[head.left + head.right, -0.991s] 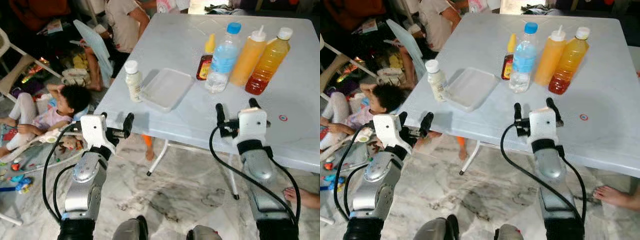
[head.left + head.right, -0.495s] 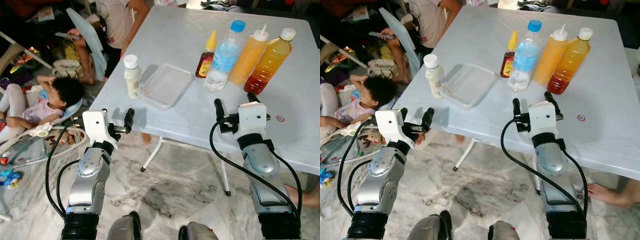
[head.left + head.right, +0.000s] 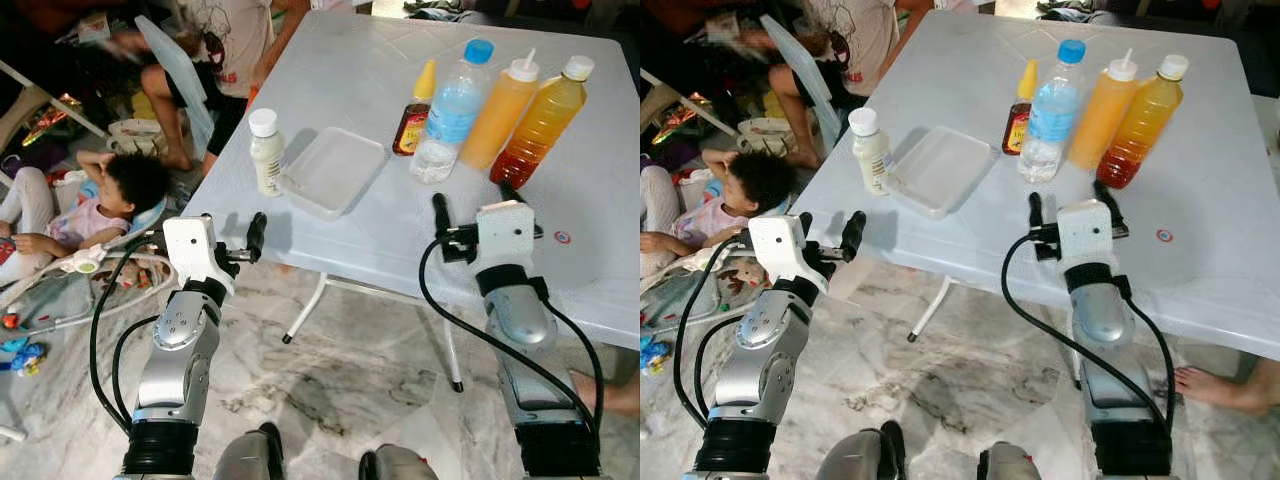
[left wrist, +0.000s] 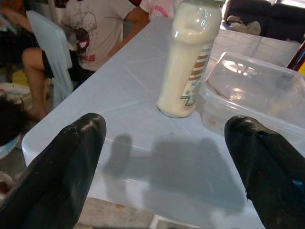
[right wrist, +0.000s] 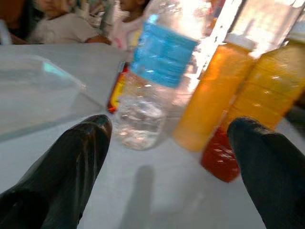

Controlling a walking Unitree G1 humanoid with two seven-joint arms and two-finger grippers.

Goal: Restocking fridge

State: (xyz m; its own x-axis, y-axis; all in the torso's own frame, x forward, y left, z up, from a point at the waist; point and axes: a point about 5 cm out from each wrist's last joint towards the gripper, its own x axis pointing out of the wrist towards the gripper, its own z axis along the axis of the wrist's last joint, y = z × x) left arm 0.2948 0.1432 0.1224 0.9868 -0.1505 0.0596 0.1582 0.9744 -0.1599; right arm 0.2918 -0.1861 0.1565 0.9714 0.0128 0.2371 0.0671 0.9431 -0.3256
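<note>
A: Report end-effector status.

B: The left gripper is released, its fingers spread wide and holding nothing. It hovers at the near edge of the white table, just off the corner. The right gripper is likewise released and unloaded, positioned above the table surface near its front edge.

A: Locate the stock items relative to the right gripper.

B: Four containers stand upright in a row at about 12 o'clock from it. In order across the row: a small brown sauce bottle with a yellow cap, a clear water bottle with a blue cap and blue label, an orange squeeze bottle with a white nozzle, and an amber bottle with a white cap and a reddish layer at its base. The amber bottle is nearest the gripper, just ahead of it.

A: And relative to the left gripper?

B: A cream-coloured bottle with a white cap stands upright at roughly 12 o'clock, near the table edge. A shallow clear plastic tray lies just beside it, at about 1 o'clock.

A: Surroundings?

B: A seated person in a printed shirt is at 11 o'clock beside the table. A child lies on the floor at 9 o'clock. The floor is marble-patterned.
</note>
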